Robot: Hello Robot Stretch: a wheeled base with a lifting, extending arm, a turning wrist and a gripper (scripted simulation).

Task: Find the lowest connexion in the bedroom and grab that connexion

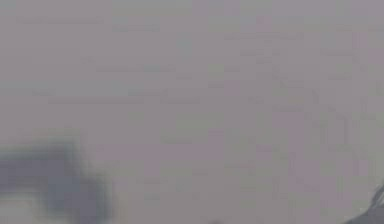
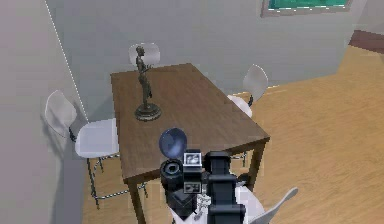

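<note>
Left to right: white chair (image 2: pixel 75 128); dark statue (image 2: pixel 147 88) upright on the table (image 2: pixel 205 105); claw (image 2: pixel 180 172) at the table's near edge, its grip and any load impossible to tell. Step, as judged: searching; where the connexion lies cannot be told. Next move: drive and turn elsewhere to look.

A dark wooden table (image 2: pixel 205 105) stands on a light wood floor (image 2: pixel 330 130) beside a grey wall (image 2: pixel 200 30). A dark statue (image 2: pixel 147 88) of a standing figure on a round base is upright on the tabletop, near its left edge. Four white chairs surround the table: a left chair (image 2: pixel 88 135), a far chair, a right chair and a near chair. A framed picture sits at the top right.
</note>
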